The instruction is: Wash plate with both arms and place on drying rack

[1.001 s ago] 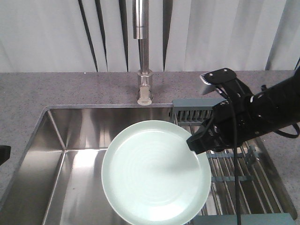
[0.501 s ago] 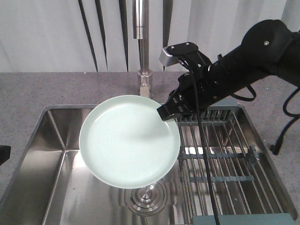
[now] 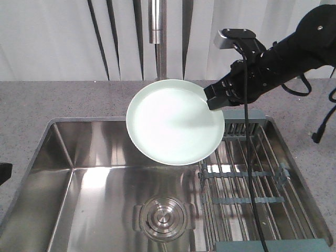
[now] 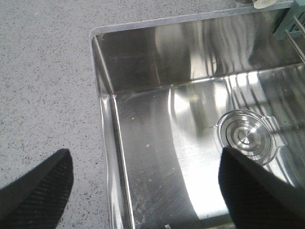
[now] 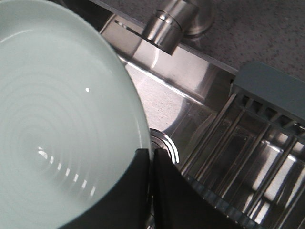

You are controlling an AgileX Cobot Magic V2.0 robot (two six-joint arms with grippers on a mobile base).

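Pale mint plate [image 3: 173,123], glossy, faint concentric rings

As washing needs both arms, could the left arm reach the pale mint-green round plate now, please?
Probably yes: the right gripper holds the plate above the steel sink, and nothing stands between it and the open left gripper.

Bright, sharp frames.
Hard glare on sink [image 3: 94,184]; plate [image 3: 168,126] nearly washed out, soft shadow at its right rim.

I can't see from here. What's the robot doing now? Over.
Right hand shut on plate rim. Plate up over sink, by tap. Left hand open, empty. Way to rack clear.
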